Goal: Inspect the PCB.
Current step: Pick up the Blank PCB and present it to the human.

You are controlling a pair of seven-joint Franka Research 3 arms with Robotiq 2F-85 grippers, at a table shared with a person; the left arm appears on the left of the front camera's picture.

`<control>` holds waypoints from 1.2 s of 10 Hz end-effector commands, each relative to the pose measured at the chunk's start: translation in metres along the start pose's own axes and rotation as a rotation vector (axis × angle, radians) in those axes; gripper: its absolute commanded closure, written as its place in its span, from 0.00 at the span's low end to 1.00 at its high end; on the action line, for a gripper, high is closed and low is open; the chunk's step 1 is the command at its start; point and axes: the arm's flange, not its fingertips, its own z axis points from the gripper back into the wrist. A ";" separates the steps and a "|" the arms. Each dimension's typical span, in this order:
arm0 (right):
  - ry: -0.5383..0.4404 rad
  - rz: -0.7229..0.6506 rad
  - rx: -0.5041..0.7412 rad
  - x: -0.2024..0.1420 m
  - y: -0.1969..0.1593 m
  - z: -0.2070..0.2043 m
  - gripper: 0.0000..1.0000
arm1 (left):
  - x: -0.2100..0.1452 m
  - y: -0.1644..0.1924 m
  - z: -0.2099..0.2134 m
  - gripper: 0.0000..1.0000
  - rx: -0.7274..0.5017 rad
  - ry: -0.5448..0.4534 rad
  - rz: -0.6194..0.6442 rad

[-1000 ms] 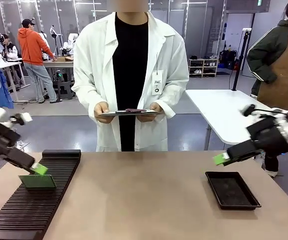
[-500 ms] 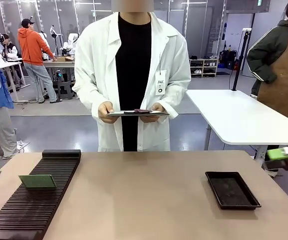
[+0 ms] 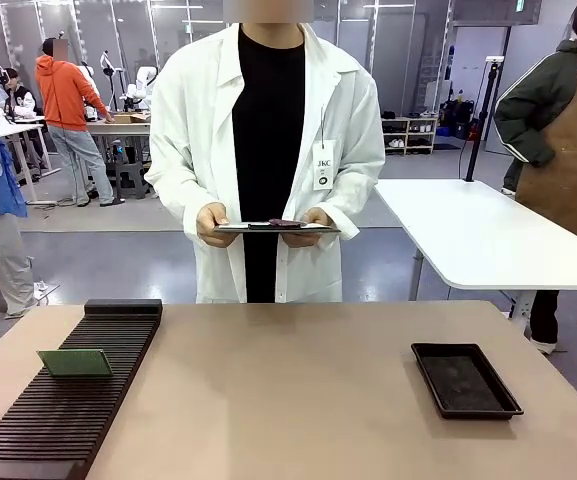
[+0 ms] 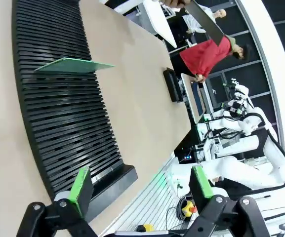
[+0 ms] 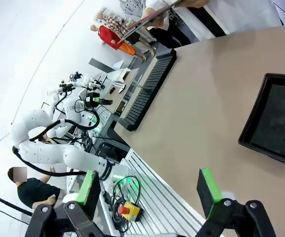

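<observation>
The PCB point(image 3: 75, 362) is a small green board standing on edge in a slot of the black ribbed rack point(image 3: 63, 415) at the table's left. In the left wrist view the PCB point(image 4: 75, 65) sits far ahead of my left gripper point(image 4: 141, 182), which hangs open and empty over the rack's near end point(image 4: 63, 118). My right gripper point(image 5: 148, 189) is also open and empty, held back off the table edge. It looks across at the black tray point(image 5: 275, 118) and the distant rack point(image 5: 147, 89).
A shallow black tray point(image 3: 465, 380) lies at the table's right. A person in a white coat stands at the far side and holds a clipboard point(image 3: 276, 227) level in both hands. A white table point(image 3: 468, 235) stands behind on the right.
Both arms have drawn back out of the front view, the left one leftwards and the right one rightwards. The PCB stays in the rack.
</observation>
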 end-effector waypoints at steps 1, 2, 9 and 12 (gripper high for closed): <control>-0.009 0.050 0.013 -0.016 0.002 -0.031 0.00 | 0.011 -0.005 -0.002 0.00 -0.029 -0.028 -0.047; 0.000 0.000 0.000 0.000 0.000 0.000 0.00 | 0.000 0.000 0.000 0.00 0.000 0.000 0.000; 0.000 0.000 0.000 0.000 0.000 0.000 0.00 | 0.006 -0.024 0.009 0.00 0.071 -0.001 -0.086; 0.000 0.000 0.000 0.000 0.000 0.000 0.00 | 0.044 -0.080 0.003 0.00 0.385 0.071 -0.288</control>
